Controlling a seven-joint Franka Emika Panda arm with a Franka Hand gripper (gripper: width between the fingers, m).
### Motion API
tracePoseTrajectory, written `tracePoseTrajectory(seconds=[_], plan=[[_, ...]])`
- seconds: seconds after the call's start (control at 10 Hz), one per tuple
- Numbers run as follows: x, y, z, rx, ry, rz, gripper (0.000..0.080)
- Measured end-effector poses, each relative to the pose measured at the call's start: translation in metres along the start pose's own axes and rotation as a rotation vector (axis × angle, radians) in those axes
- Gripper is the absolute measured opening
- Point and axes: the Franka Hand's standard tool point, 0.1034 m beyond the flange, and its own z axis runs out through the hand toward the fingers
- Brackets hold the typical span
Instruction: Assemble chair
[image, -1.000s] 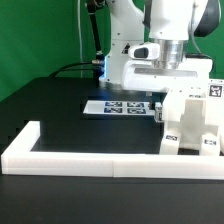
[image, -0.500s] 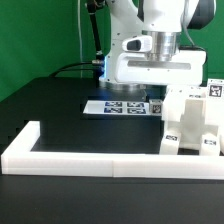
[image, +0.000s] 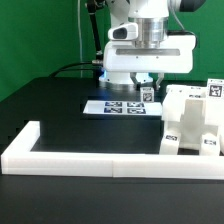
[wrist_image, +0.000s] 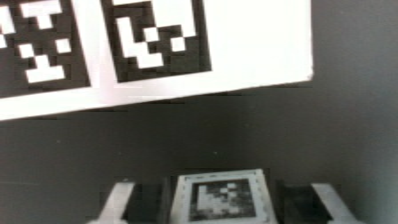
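Gripper (image: 147, 90) jaws clamped on a small tagged white chair part (wrist_image: 221, 196), hanging over the table beside the marker board (image: 120, 106). Partly built chair (image: 193, 122) stands at exterior view's right, against the white border wall (image: 90, 157).

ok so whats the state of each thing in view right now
gripper: jaws shut on a small tagged chair piece, held above the table
small tagged chair piece: gripped, lifted
chair assembly: standing on the table against the border wall
marker board: lying flat
border wall: lying on the table
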Motion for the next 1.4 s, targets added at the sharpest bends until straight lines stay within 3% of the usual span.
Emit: tracePoseTrajectory(seconds=[0.1,0.2,0.3,0.7,1.0,1.1,1.4], plan=[[0.013,-0.019,-0.024,-0.013,-0.009,-0.044,0.0285],[0.026,-0.026,-0.041,-0.007,0.035,-0.076,0.0285],[0.034,-0.027,-0.04,-0.01,0.039,-0.076,0.0285],[0.032,-0.026,-0.039,-0.012,0.034,-0.076,0.0285],[0.064,-0.032,-0.086,0.011,0.031,-0.096,0.0285],[0.073,-0.038,-0.096,-0.004,0.022,-0.091,0.0285],[0.073,-0.036,-0.091,-0.006,0.027,-0.108,0.0285]])
